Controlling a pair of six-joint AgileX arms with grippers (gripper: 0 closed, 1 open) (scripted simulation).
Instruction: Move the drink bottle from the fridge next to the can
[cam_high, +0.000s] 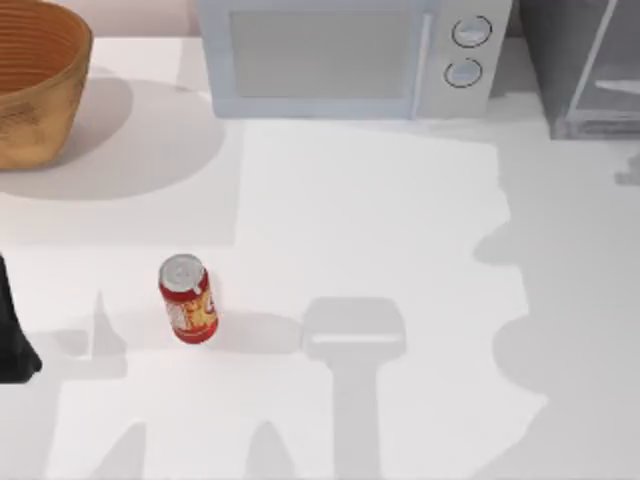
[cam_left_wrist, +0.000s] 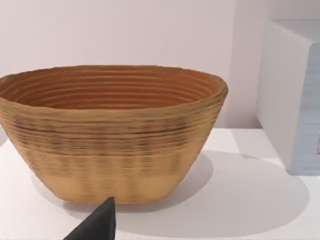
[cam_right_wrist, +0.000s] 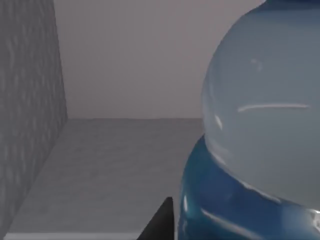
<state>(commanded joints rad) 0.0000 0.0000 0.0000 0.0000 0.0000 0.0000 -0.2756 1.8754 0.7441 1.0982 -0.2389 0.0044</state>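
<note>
The drink bottle (cam_right_wrist: 260, 125) looms very close in the right wrist view: a clear rounded body above a blue-green label. It stands inside the fridge (cam_right_wrist: 30, 100), on the grey floor between grey walls. A dark tip of my right gripper (cam_right_wrist: 161, 223) sits right beside the bottle's label. From above, the fridge (cam_high: 580, 70) is at the table's far right corner, with its pale-framed door. The red can (cam_high: 188, 298) stands upright on the white table, left of centre. My left arm (cam_high: 12, 340) is parked at the left edge, its gripper (cam_left_wrist: 97, 226) facing the basket.
A woven wooden basket (cam_high: 35, 80) stands at the far left corner, also close in the left wrist view (cam_left_wrist: 110, 135). A white microwave (cam_high: 350, 55) with two round knobs stands at the back middle, between basket and fridge. Open white table surrounds the can.
</note>
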